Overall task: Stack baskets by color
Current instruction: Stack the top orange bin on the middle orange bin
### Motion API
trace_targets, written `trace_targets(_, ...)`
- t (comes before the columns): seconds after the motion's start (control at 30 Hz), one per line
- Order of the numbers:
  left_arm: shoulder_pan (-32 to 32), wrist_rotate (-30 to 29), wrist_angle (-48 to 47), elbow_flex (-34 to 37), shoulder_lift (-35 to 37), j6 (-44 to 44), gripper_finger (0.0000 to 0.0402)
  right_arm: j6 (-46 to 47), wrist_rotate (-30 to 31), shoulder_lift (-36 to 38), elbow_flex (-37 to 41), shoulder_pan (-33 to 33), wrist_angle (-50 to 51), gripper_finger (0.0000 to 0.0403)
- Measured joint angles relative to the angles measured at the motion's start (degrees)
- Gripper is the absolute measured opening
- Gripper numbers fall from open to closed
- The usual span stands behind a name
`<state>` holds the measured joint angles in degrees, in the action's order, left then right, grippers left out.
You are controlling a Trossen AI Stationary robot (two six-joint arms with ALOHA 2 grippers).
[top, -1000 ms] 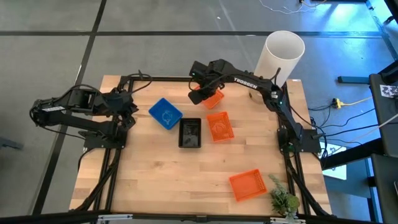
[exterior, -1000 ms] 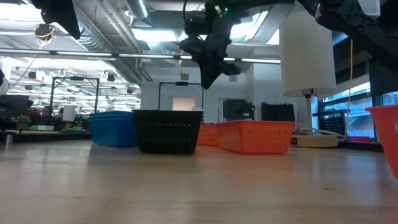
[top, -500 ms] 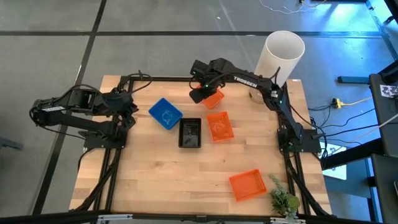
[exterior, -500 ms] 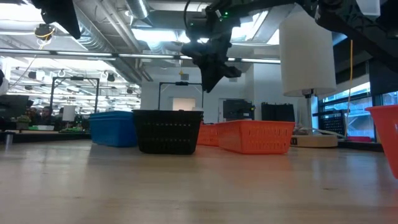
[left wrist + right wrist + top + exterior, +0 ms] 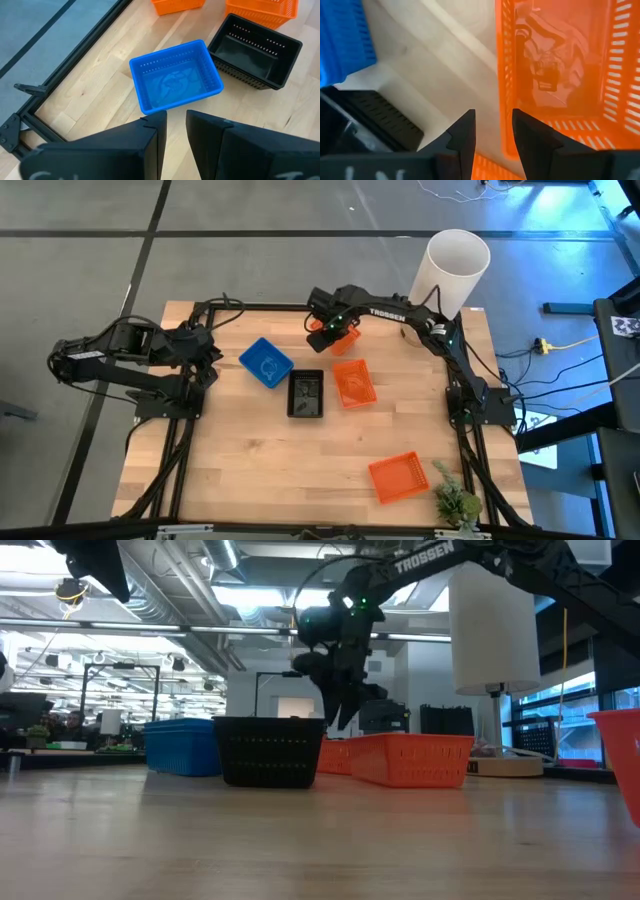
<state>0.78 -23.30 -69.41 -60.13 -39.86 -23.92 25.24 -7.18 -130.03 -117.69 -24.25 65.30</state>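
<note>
**Layout of the table from above**

Taking the middle basket [image 5: 305, 394] as the clock's centre: one basket [image 5: 266, 363] lies at ten o'clock, just beside it. Another basket [image 5: 353, 382] sits at three o'clock, close alongside. A further basket [image 5: 345, 338] lies at one o'clock, near the table's [image 5: 250, 460] far edge. A lone basket [image 5: 399, 477] rests at five o'clock, well apart, with the plant [image 5: 455, 502] just beside it. The cylinder [image 5: 452, 272] stands at two o'clock, at the far corner.

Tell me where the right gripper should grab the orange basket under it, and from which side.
Grip the orange basket by one thin mesh side wall, coming straight down from above: it sits upright with its open top up, so the rim is exposed. The right gripper already hovers over its wall nearest the blue basket, probably the easiest one to straddle.
</note>
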Motion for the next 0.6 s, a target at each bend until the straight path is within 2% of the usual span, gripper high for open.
trace_targets(0.43,0.0,0.0,0.0,0.0,0.0,0.0,0.0065,0.4,-0.4,0.1,10.3,0.0,-10.6,0.0123)
trace_targets(0.5,0.0,0.0,0.0,0.0,0.0,0.0,0.0065,1.5,-0.4,0.1,10.6,0.0,-10.9,0.0104)
trace_targets(0.6,0.0,0.0,0.0,0.0,0.0,0.0,0.0065,2.7,-0.4,0.1,10.2,0.0,-10.3,0.0041)
